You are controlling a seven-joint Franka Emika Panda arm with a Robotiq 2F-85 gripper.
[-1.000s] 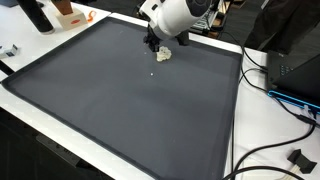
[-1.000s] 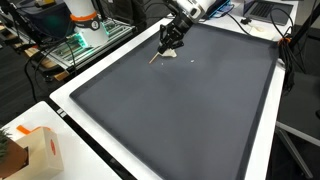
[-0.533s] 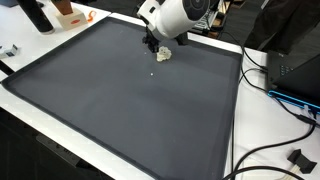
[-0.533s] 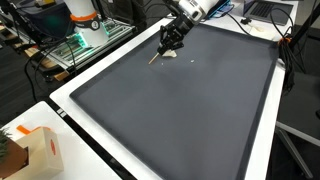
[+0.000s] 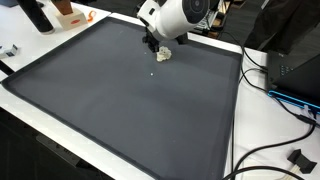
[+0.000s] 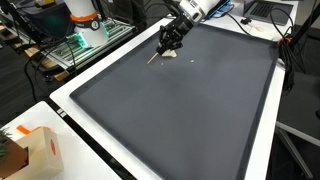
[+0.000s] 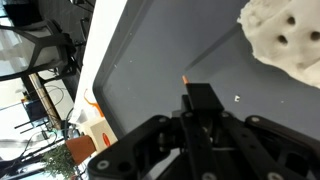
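My gripper (image 5: 152, 46) hangs low over the far part of a dark grey mat (image 5: 120, 110) in both exterior views (image 6: 168, 44). In the wrist view its jaws (image 7: 197, 97) stand shut together, with a thin stick between them; the stick's orange tip (image 7: 184, 78) pokes out past the fingers. The stick also shows as a pale sliver (image 6: 154, 57) slanting down to the mat. A white lumpy object with holes (image 7: 285, 40) lies on the mat right beside the gripper (image 5: 165, 54), apart from the fingers. A tiny white speck (image 7: 236, 98) lies near it.
The mat lies on a white table (image 6: 70, 105). A dark bottle (image 5: 35, 15) and an orange item (image 5: 68, 14) stand off one far corner. Black cables (image 5: 270, 150) run along one side. An orange-and-white box (image 6: 40, 150) sits off a near corner. Shelving with equipment (image 6: 80, 35) stands beyond.
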